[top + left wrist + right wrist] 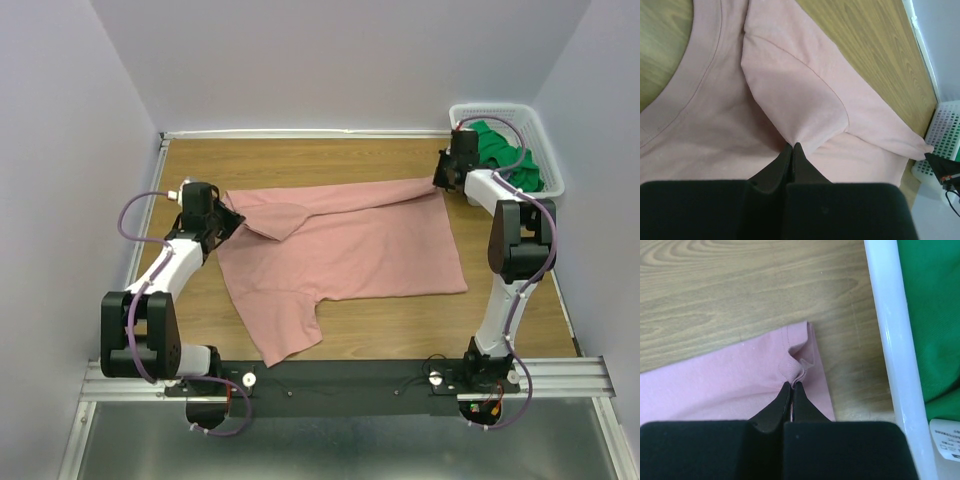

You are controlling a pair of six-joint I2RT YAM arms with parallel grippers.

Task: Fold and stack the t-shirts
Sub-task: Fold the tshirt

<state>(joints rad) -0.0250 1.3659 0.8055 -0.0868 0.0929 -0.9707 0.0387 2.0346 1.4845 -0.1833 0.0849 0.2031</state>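
Note:
The dusty-pink t-shirt [350, 245] lies spread on the wooden table, plain side up, with its far edge partly folded over. My left gripper [228, 215] is shut on a fold of the pink shirt [795, 107] at its left end, beside the neckline. My right gripper [441, 180] is shut on the pink shirt's hem corner [800, 367] at the far right. The green t-shirt [505, 155] lies bunched in the basket and also shows in the right wrist view [935, 315].
The white lattice basket [555, 180] stands at the far right corner, its rim [892, 340] close beside my right gripper. Grey walls enclose the table on three sides. A black rail [340, 380] runs along the near edge.

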